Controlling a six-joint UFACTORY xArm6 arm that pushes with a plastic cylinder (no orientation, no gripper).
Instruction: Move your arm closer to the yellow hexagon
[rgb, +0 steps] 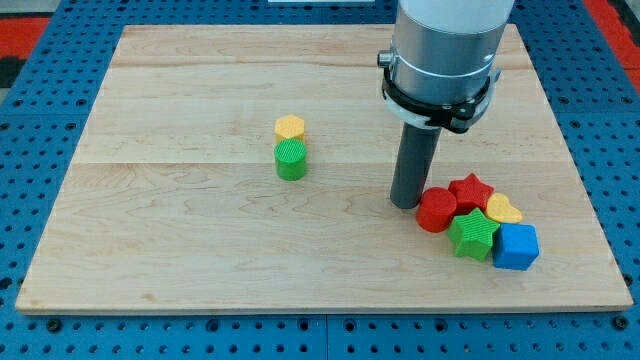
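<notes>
The yellow hexagon (290, 127) lies near the middle of the wooden board (180, 240), touching the top of a green cylinder (291, 159). My tip (405, 203) is at the lower end of the dark rod, well to the right of and a little below the yellow hexagon. The tip stands just left of a red cylinder (436, 209), very close to it or touching it.
A cluster sits at the board's lower right: a red star (472, 190), a yellow heart (503, 209), a green star (473, 234) and a blue cube (516, 246). The arm's grey body (443, 50) hangs over the upper right. A blue pegboard (40, 330) surrounds the board.
</notes>
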